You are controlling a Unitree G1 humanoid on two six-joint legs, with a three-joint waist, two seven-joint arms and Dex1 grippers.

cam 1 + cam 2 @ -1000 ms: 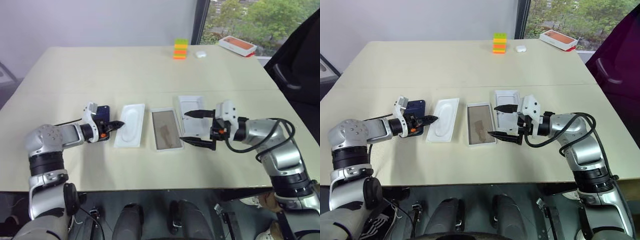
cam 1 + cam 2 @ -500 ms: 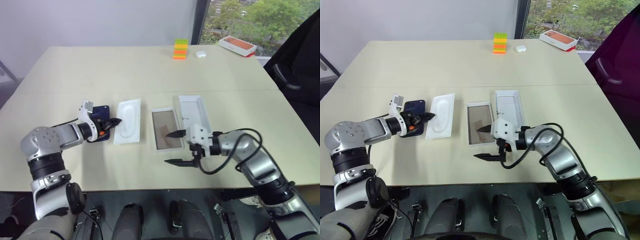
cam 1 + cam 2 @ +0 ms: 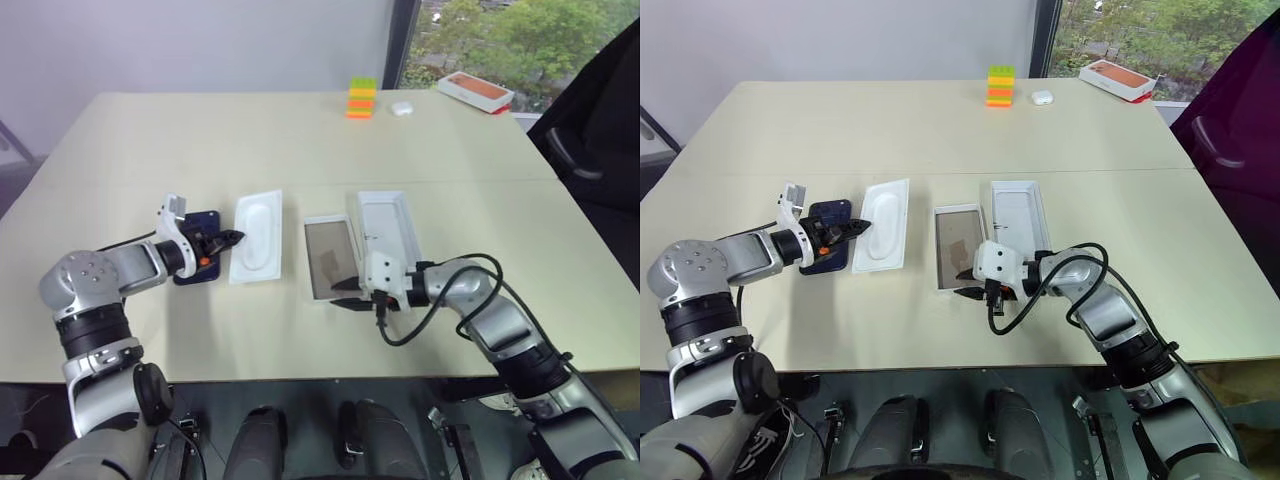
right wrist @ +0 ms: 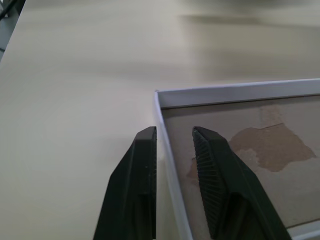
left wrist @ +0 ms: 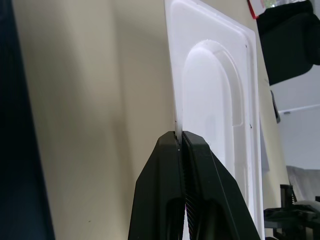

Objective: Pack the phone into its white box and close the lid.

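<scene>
1. Nearest me: my right gripper (image 4: pixel 172 150) straddles the near wall of the white box (image 3: pixel 331 257), the shallow white cardboard tray with a brownish, scuffed floor. One finger sits outside the wall, the other inside, with a narrow gap left. I read this as a pinch to steady or reposition the tray before the phone goes in. I can't tell whether the pads are touching the wall yet.
2. My left gripper (image 5: pixel 180 136) has its fingers pressed together on the thin edge of the white moulded insert with a rounded recess (image 3: pixel 259 236). Probably I'm just holding that insert by its edge.
3. The phone (image 3: pixel 199 259), a slim, glossy dark navy slab, lies flat on the beige table (image 3: pixel 250 140) just beside my left gripper, on the side away from the insert. It is untouched and not yet in the tray.
4. The lid (image 3: pixel 387 229), a white rectangular cover with its plain inside facing up, lies right of the tray, close alongside it. It's parked there until the phone is seated.
5. Far edge, not mine to touch: a stack of green, yellow and orange blocks (image 3: pixel 361 98), a small white rounded case (image 3: pixel 402 107), and a white box with an orange top (image 3: pixel 475 91).
6. Versus a second ago: the right arm came down and in from above the lid to the tray's near end, and its wide-open fingers narrowed. The left grip is unchanged, and the insert now sits turned slightly.
</scene>
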